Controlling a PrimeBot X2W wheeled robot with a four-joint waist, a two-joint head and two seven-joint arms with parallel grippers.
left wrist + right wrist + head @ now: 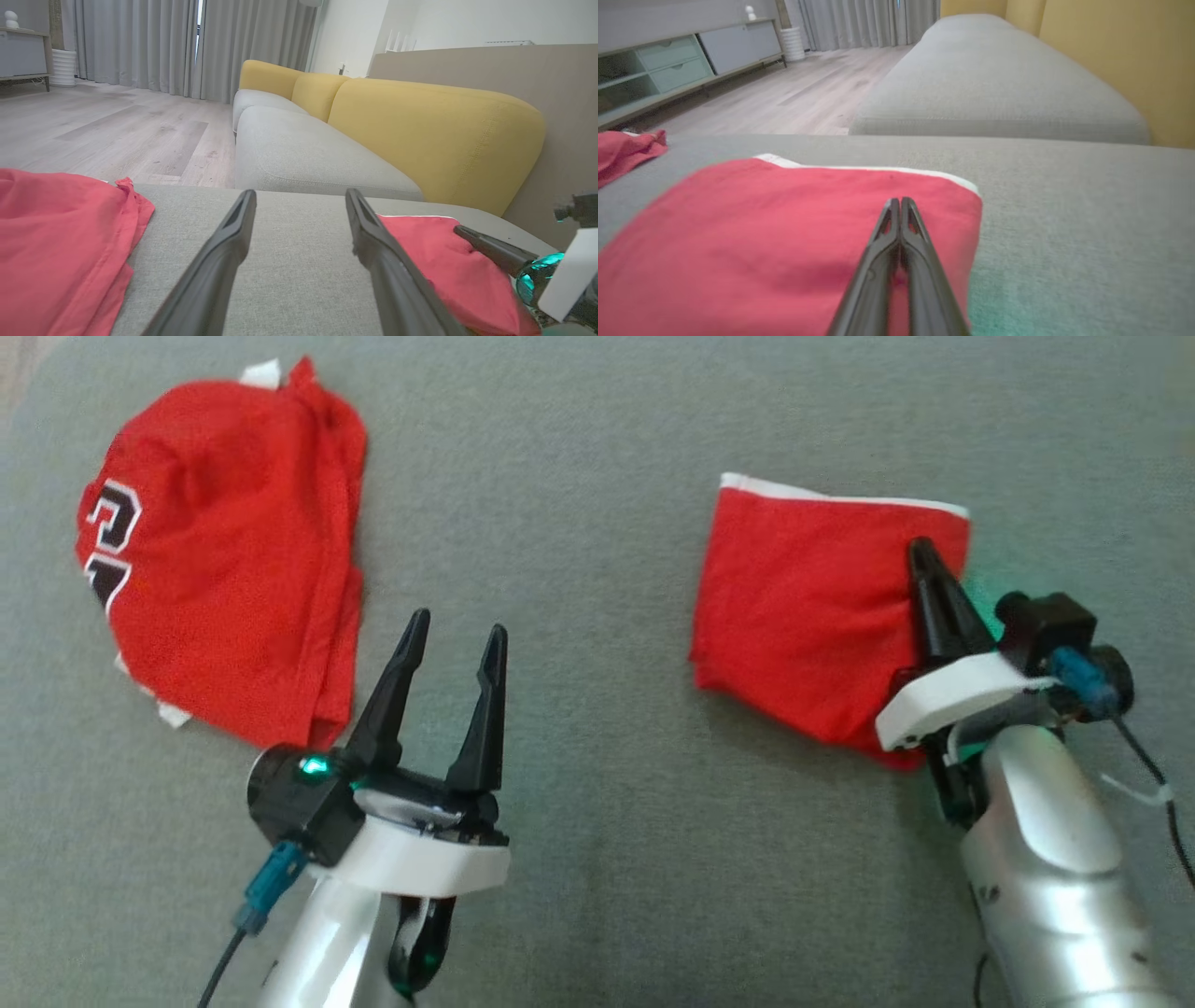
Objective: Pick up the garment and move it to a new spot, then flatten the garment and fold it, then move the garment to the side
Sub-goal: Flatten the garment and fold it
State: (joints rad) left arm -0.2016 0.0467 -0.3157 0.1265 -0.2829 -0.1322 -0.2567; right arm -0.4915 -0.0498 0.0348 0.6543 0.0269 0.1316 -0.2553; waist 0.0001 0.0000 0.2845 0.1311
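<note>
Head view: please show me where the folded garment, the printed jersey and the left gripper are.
folded garment (pixel 803 607): head view, middle of its red cloth.
jersey (pixel 233 551): head view, plain red middle.
left gripper (pixel 459 622): head view, midway between its open fingertips.

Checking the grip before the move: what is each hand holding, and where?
The right hand is shut on the folded garment near its right edge, apparently pinching fabric. The left hand is open, holding nothing.

Grey fabric seat (pixel 597 448) spans the near field. Second grey seat (pixel 308 154) beyond it, yellow back cushions (pixel 434 135) along its right. Pale wood floor (pixel 117 130) far left. Grey curtains (pixel 140 42) and a low drawer cabinet (pixel 668 65) farther back.
</note>
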